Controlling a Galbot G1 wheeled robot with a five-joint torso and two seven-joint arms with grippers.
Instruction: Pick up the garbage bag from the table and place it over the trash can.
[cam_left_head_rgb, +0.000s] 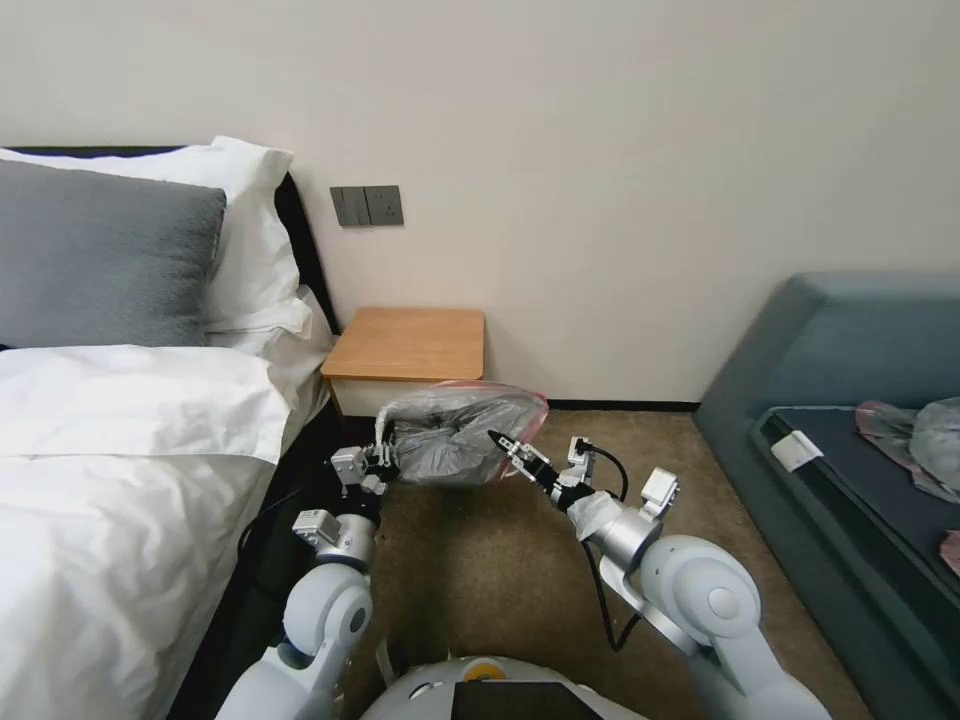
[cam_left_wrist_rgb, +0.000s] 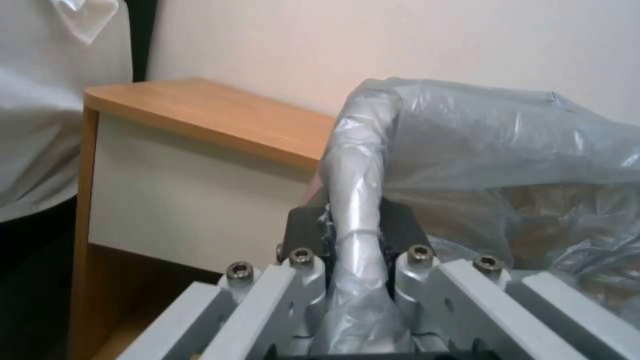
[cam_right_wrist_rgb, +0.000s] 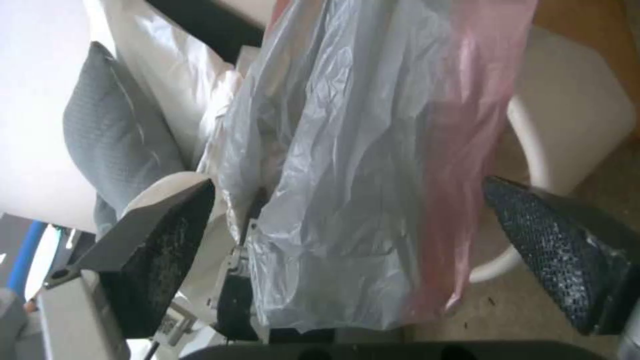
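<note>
I am facing a corner of a bedroom, with a bed (cam_left_head_rgb: 130, 440) on my left and a blue-grey sofa (cam_left_head_rgb: 850, 360) on my right. Between them, against the wall, stands a small wooden nightstand; its tabletop (cam_left_head_rgb: 410, 343) is light brown.

Just in front of the nightstand, the garbage bag (cam_left_head_rgb: 462, 435) is draped over the trash can, its grey film bunched across the opening and a pink edge along the far rim. In my right wrist view a curve of the can's beige rim (cam_right_wrist_rgb: 533, 150) shows beside the hanging film.

My left pincer (cam_left_head_rgb: 380, 458) is at the bag's left side, pressed together on a twisted strand of the film; in the left wrist view the strand runs up between its dark fingers (cam_left_wrist_rgb: 307, 227).

My right pincer (cam_left_head_rgb: 506, 447) is at the bag's right side, spread wide, its textured black pads (cam_right_wrist_rgb: 560, 250) apart on either side of the hanging film. I cannot tell whether they touch it.

On the sofa seat lies a second wad of plastic (cam_left_head_rgb: 925, 440).
</note>
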